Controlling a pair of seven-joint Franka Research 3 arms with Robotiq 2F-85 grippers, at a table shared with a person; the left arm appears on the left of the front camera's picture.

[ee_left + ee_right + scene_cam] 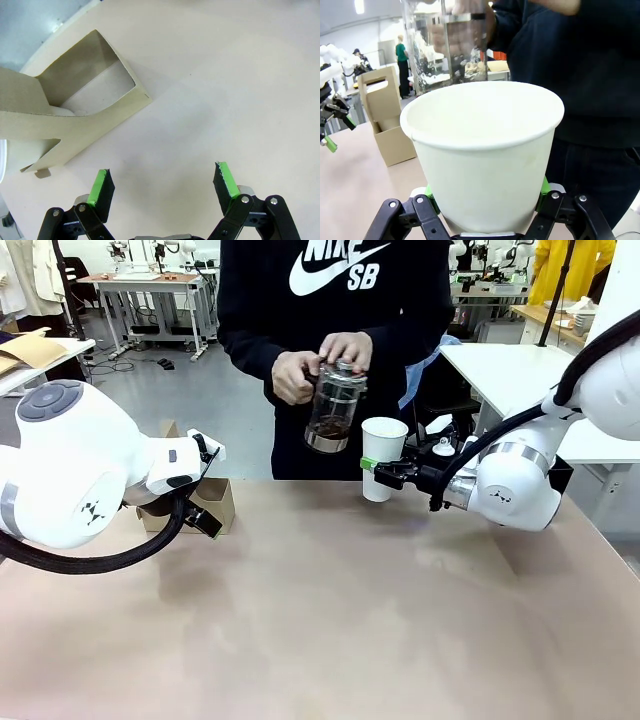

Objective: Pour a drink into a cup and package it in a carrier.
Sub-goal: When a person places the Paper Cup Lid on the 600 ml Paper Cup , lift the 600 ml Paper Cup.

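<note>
So my right gripper [380, 470] is clamped on the white paper cup [384, 452], about halfway up its wall, at the far edge of the table [330, 620] right in front of the person. I can't tell if the cup's bottom touches the table. From my wrist, the inside looks empty.

The person's hands [345, 348] grip the top of the glass jar [334, 405], just beside and above the cup's rim, with the drink [329, 428] dark at the bottom.

My guess is that paper this thin is light and squishy, and once filled it'll get heavier and sloshy. So gentle squeeze, mid-height grip, upright.

My left gripper [162, 182] is wide open and empty, hovering beside the cardboard carrier [75, 115]. It looks flimsy, so I'd grab its handle tab.
</note>
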